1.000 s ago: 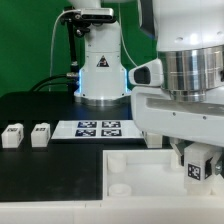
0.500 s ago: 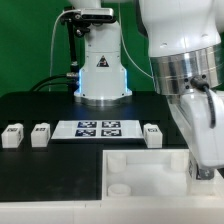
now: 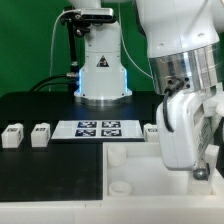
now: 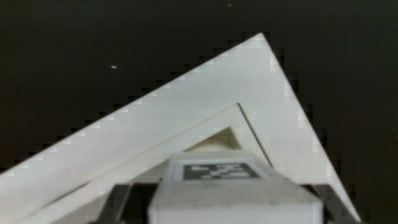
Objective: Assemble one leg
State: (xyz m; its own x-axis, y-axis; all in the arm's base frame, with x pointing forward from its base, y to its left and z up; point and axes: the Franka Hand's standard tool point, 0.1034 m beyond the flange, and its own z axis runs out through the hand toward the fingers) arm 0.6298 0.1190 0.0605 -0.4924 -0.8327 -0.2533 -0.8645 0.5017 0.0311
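Between its fingers the gripper (image 4: 217,205) clamps a tagged leg (image 4: 221,172), with the tray's (image 4: 178,120) corner just beyond.

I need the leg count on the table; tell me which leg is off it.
The leg between the gripper's fingers, held over the white tray's corner. The others rest beside the marker board.

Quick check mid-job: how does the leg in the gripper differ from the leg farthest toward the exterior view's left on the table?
The held leg sits between the gripper fingers, above a corner of the white tray piece; the far-left leg rests free on the black table, beside another leg. The held leg shows in both views, the far-left leg only in the exterior view. Both are small white tagged blocks.
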